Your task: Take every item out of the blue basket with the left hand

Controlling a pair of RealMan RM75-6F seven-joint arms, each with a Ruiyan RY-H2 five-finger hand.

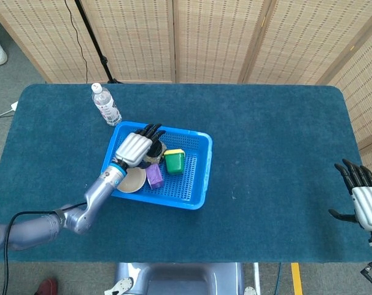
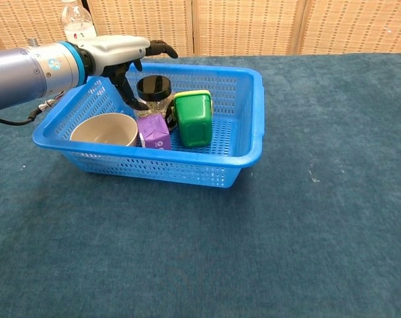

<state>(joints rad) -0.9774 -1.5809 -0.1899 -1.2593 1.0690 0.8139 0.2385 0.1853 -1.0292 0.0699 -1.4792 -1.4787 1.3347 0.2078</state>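
Chest view shows my left hand [image 2: 121, 50] hovering above the black-lidded jar [image 2: 153, 95], fingers [image 2: 159, 47] stretched forward, thumb pointing down beside the jar, holding nothing. The jar stands in the blue basket [image 2: 250, 142] with a green container [image 2: 193, 118], a purple box [image 2: 153, 131] and a tan bowl [image 2: 106, 130]. My right hand [image 1: 361, 198] hangs spread and empty by the table's far right edge. A water bottle [image 1: 104, 103] stands just outside the basket.
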